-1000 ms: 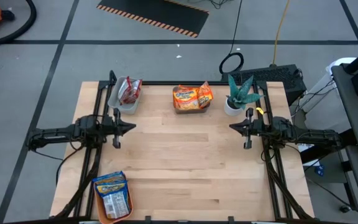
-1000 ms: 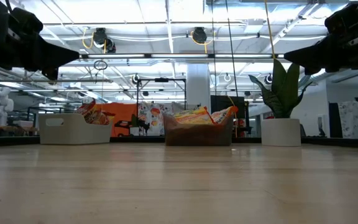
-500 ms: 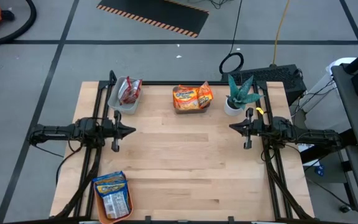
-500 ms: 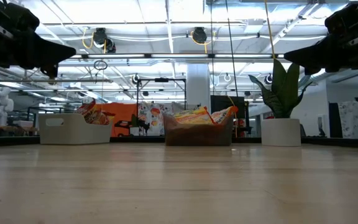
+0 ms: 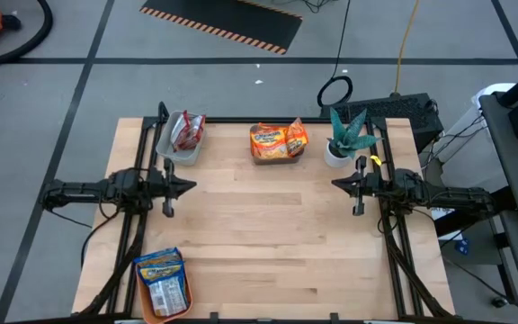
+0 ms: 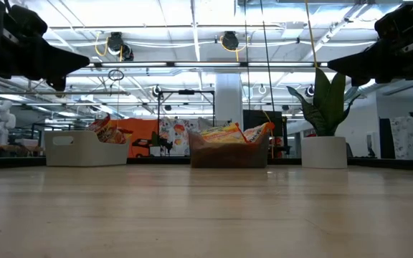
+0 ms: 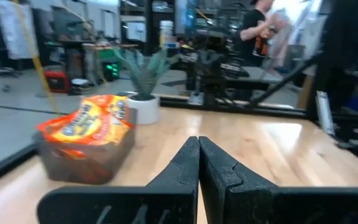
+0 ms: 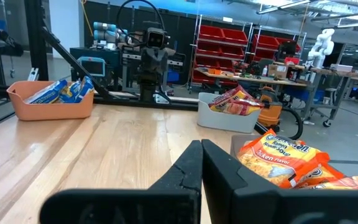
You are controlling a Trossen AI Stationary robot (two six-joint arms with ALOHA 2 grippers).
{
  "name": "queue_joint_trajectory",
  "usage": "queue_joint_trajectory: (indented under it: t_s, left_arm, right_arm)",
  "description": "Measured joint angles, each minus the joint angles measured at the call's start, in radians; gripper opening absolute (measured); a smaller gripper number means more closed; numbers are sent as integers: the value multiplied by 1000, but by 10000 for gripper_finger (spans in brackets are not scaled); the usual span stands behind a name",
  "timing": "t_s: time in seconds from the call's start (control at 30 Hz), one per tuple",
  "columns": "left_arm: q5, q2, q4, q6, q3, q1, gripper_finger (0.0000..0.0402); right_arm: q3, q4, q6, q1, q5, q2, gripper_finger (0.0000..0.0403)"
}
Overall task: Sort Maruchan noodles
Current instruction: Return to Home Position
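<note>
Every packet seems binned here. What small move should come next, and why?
Probably just settle both arms at rest: the left gripper and right gripper hang shut and empty above opposite sides, red noodle packets sit in the white bin, orange packets in the dark bin, blue packets in the orange bin, and none shows outside a bin.

Our left arm (image 5: 88, 192) stretches level over the left side of the counter (image 5: 268, 234). The left hand (image 5: 187, 186) points right towards the middle, its fingers (image 7: 182, 167) pressed together. Our right arm (image 5: 439, 194) mirrors it on the right side. The right hand (image 5: 337, 184) points left, fingers closed, well apart from the other, and both are raised above the counter.
</note>
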Motion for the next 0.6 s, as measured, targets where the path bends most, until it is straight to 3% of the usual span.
queue_joint_trajectory:
  t_s: [0.27, 0.6]
  left_arm:
    - [28, 15, -4, 185, 0, 0, 3]
    - [28, 15, 29, 139, -2, 0, 3]
  right_arm:
    - [0, 0, 0, 0, 0, 0, 0]
    - [0, 0, 0, 0, 0, 0, 0]
